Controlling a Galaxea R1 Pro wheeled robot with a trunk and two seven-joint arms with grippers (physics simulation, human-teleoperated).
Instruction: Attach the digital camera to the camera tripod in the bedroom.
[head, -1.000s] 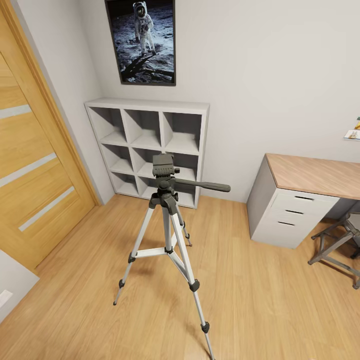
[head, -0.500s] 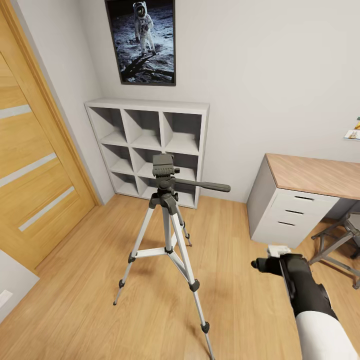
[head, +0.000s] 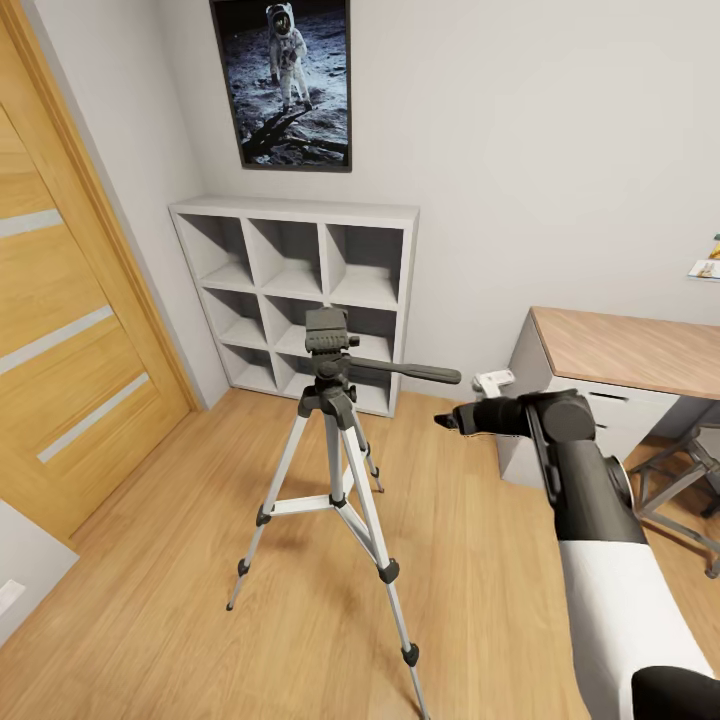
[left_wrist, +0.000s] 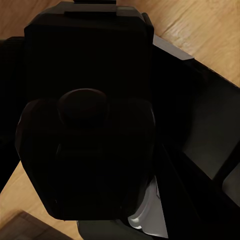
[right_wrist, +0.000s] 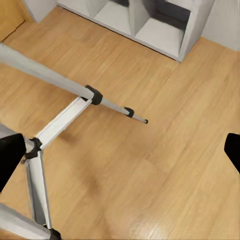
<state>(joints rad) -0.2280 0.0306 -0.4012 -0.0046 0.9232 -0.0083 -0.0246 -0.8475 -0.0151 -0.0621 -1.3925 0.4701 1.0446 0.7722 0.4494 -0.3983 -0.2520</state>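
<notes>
Pale-walled bedroom: the camera tripod (head: 335, 440) stands mid-floor before the white cube shelf (head: 295, 295). Right gripper (head: 470, 405) reaches toward its pan handle (grip state unclear). Thin legs look tippy, so contact the head gently.

Camera tripod (head: 335, 440): silver legs, black joints and head; shelf (head: 296, 296) white; floor (head: 200, 600) light wood planks; right gripper (head: 452, 420) black; desk (head: 620, 350) wood-topped, grey.

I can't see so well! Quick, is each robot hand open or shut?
Left gripper: cannot tell; its wrist view is too dark.
Right gripper: open, holding nothing.
</notes>
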